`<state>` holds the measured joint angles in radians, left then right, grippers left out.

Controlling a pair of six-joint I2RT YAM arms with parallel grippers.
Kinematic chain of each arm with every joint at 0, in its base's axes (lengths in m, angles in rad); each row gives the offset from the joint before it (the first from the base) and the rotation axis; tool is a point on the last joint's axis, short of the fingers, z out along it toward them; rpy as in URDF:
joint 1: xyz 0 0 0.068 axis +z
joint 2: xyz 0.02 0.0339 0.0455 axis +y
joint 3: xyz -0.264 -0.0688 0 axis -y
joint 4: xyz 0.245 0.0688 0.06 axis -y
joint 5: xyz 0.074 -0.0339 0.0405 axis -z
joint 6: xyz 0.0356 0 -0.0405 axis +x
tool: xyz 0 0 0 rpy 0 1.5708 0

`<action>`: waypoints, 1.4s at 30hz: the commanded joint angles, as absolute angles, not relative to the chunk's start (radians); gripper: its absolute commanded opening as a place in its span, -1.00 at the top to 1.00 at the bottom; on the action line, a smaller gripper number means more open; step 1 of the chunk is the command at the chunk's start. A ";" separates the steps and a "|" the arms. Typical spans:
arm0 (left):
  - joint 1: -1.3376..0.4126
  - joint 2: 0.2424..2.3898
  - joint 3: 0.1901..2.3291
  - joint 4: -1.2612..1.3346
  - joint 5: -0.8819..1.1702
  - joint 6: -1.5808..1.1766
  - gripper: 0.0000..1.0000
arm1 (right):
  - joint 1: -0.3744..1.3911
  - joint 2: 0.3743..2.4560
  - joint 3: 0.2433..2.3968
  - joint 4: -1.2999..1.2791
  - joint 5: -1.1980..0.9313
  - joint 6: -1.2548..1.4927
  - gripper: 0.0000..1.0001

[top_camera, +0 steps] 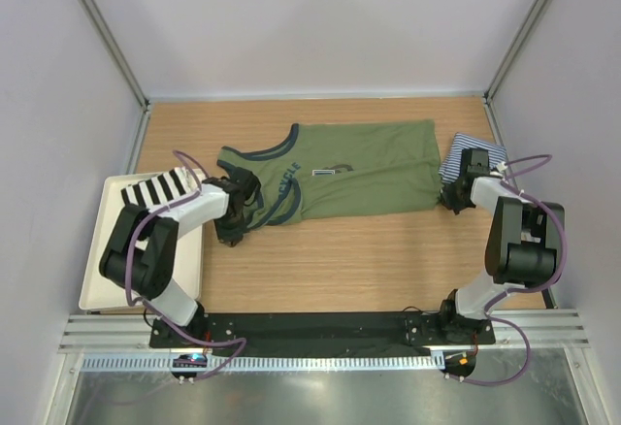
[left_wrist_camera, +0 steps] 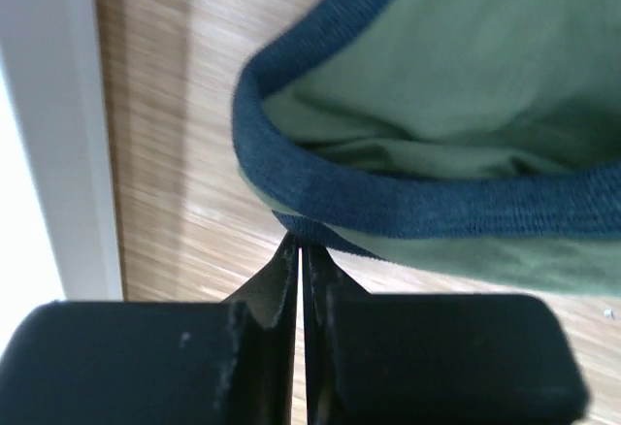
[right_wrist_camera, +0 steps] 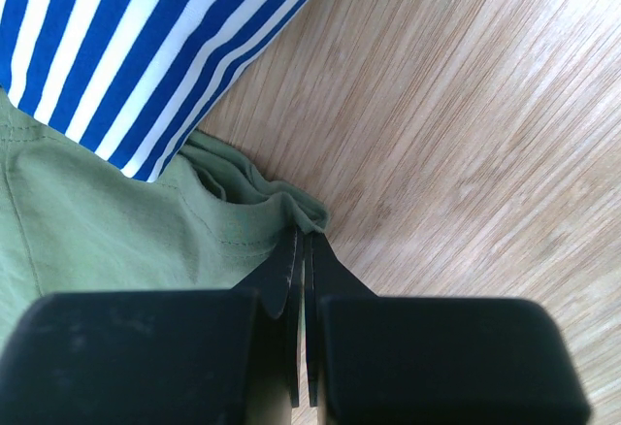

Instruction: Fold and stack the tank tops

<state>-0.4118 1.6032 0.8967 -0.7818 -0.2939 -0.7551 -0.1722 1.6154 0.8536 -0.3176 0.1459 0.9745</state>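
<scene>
Tray [top_camera: 97,294] holds b/w striped cloth [top_camera: 155,190]; L gripper [left_wrist_camera: 301,245] nips trim of olive top [top_camera: 378,168], R gripper [right_wrist_camera: 304,241] clamps its hem.

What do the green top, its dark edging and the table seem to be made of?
Green tank top: soft matte cloth, likely cotton; it creases and bunches. Navy trim: ribbed knit band, fine ribs visible. Table: pale wood or wood-look laminate, streaky grain with a slight sheen; which one is unclear.

left gripper [left_wrist_camera: 302,244], right gripper [right_wrist_camera: 304,239]: both closed
</scene>
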 commanded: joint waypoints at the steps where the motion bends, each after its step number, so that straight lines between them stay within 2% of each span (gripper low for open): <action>1: -0.379 1.591 0.891 -0.738 -0.342 -0.768 1.00 | -0.178 1.611 0.842 -0.318 0.153 0.968 0.98; 7: -0.313 1.389 0.868 -0.722 -0.203 -0.767 1.00 | -0.178 1.611 0.845 -0.319 0.155 0.968 0.97; 19: -0.005 1.384 0.904 -0.706 0.193 -0.726 1.00 | -0.178 1.560 0.819 -0.368 0.218 0.986 0.98; 25: 0.109 1.397 0.960 -0.726 0.205 -0.696 1.00 | -0.178 1.532 0.802 -0.373 0.222 0.991 0.98; 31: 0.187 1.437 0.989 -0.726 0.310 -0.699 1.00 | -0.179 1.543 0.804 -0.396 0.224 0.986 0.98; 42: 0.232 1.419 1.002 -0.804 0.213 -0.630 1.00 | -0.202 1.508 0.811 -0.429 0.227 0.973 0.98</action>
